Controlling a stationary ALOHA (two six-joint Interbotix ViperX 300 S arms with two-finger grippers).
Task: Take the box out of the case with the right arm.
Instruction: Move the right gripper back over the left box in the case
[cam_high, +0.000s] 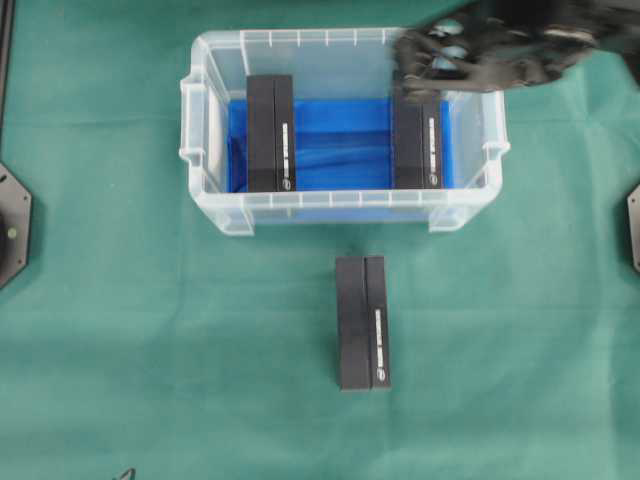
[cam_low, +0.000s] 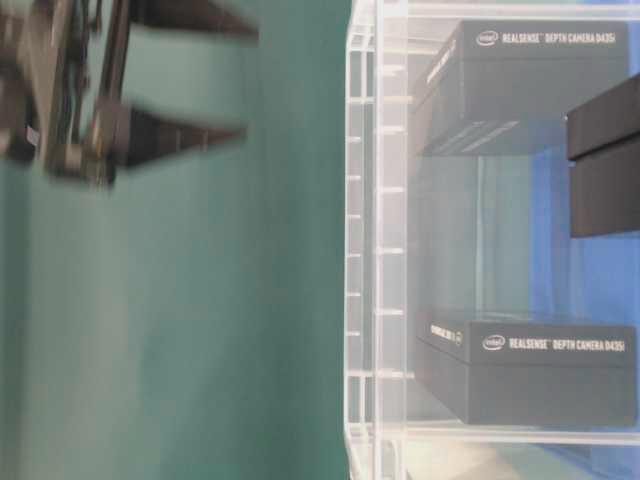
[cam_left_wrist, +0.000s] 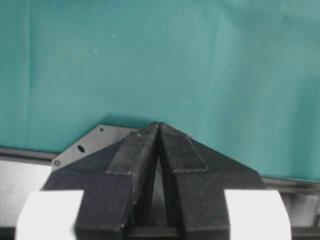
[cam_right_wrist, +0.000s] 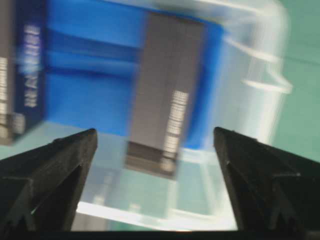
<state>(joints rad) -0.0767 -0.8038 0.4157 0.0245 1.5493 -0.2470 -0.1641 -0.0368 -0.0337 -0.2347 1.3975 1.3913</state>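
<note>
Target looks like the right-hand RealSense box (cam_high: 417, 145): inside the case (cam_high: 220, 205), standing on edge on the blue liner (cam_high: 340, 145), near the case's right wall. Second identical box (cam_high: 271, 133) stands near the case's left wall, well apart from the first. Third box (cam_high: 363, 322) lies on the green cloth (cam_high: 120, 350) just in front of the case, so my guess is one is already out.

Right gripper (cam_high: 425, 60) is above the case's far-right corner, blurred, over the target's far end. Wrist view shows its fingers (cam_right_wrist: 55, 170) spread wide with the box framed between them, nothing held, not yet touching. Jaw line seems set across the box's narrow width, sensible for a pinch on the thin side.

Room: plenty of bare liner on the box's inner side for one finger; the outer side has only a narrow gap before the wall, so that finger risks catching the rim. Straight-up lift looks unobstructed.

Left gripper (cam_left_wrist: 159, 131) is parked well away from the case over the cloth, tips pressed together, empty.
</note>
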